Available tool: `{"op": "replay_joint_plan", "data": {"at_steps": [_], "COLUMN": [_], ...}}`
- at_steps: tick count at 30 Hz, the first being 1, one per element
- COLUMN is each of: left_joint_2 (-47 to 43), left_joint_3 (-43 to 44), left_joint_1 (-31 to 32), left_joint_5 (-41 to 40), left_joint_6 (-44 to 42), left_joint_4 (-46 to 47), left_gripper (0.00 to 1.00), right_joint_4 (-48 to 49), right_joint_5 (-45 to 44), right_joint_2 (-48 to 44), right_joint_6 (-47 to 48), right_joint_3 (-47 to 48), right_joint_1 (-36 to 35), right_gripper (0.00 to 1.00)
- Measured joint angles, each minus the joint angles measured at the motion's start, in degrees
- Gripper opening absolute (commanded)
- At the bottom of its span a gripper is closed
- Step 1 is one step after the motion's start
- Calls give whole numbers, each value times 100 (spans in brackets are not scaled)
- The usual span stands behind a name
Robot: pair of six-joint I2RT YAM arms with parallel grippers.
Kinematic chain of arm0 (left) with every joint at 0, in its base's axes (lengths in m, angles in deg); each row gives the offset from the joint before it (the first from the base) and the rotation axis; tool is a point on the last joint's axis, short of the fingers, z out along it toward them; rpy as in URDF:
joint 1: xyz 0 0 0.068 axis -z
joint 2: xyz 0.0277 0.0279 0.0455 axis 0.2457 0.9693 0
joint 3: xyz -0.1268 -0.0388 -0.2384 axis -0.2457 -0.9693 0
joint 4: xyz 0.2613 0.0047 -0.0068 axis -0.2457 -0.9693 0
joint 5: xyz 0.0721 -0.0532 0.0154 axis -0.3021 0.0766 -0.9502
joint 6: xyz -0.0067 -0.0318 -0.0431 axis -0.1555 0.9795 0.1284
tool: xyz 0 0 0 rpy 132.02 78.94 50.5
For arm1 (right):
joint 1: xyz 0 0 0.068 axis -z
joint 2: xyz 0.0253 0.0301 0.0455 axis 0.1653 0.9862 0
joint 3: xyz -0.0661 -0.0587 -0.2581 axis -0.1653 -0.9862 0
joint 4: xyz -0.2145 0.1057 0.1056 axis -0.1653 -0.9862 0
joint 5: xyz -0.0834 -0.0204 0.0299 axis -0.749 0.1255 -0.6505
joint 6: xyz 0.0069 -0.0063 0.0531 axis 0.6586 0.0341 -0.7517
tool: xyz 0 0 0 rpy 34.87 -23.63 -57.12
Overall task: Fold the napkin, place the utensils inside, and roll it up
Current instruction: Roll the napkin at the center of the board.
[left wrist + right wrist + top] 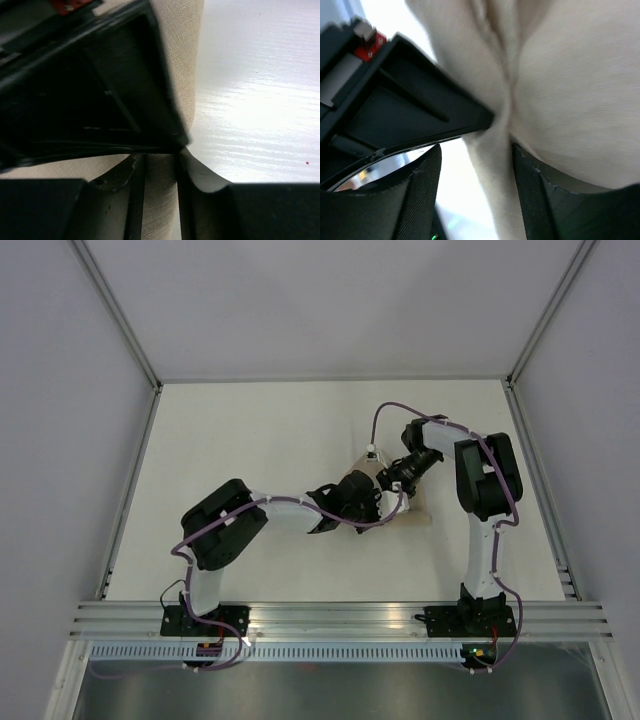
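The tan napkin [416, 510] lies bunched at the table's middle right, mostly hidden under both grippers. My left gripper [378, 504] reaches in from the left. In the left wrist view its jaws [157, 162] stand narrow, with a rolled strip of the napkin [159, 200] filling the gap between them. My right gripper [390, 480] comes down from the right and meets the left one. In the right wrist view it [475, 155] is open around a fold of the napkin [495, 165]; the cloth lies against the right finger [535, 195] and is apart from the left one. No utensils show.
The white table [260, 430] is bounded by grey walls with metal rails on the left, back and right. The right gripper's black body [85, 85] fills the left wrist view's upper left, very close to the left fingers.
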Motion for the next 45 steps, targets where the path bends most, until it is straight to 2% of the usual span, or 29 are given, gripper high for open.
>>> {"op": "replay_joint_plan", "data": {"at_steps": [12, 17, 22, 26, 28, 31, 35, 41, 45], "left_joint_2": [319, 616, 992, 1248, 1364, 1534, 1698, 1864, 1930], "left_joint_3": [369, 717, 1150, 1375, 1464, 1639, 1845, 2022, 2094], "left_joint_1": [-575, -927, -1261, -1491, -1587, -1687, -1735, -1751, -1751], "left_joint_5": [1523, 2411, 3289, 3936, 4240, 4605, 4868, 5158, 5259], "left_joint_6": [765, 1123, 1449, 1696, 1808, 1950, 2039, 2170, 2203], "left_joint_4": [-203, -452, -791, -1045, -1178, -1453, -1770, -2173, -2387], "left_gripper": [2, 2, 2, 2, 2, 2, 2, 2, 2], "right_joint_4": [1996, 2736, 3080, 3528, 3897, 4507, 5040, 5775, 6061], "right_joint_5": [52, 61, 11, -319, -638, -1086, -1550, -2146, -2450], "right_joint_2": [-1161, -2199, -3075, -3700, -4089, -4686, -5034, -5051, -4986], "right_joint_6": [-848, -940, -546, -195, -92, -33, -33, -37, -22], "right_joint_3": [-216, -1075, -2000, -2951, -3554, -4367, -4754, -5042, -5281], "right_joint_1": [723, 981, 916, 612, 223, -518, -1019, -1543, -1832], "right_gripper": [66, 66, 66, 69, 73, 75, 75, 73, 67]}}
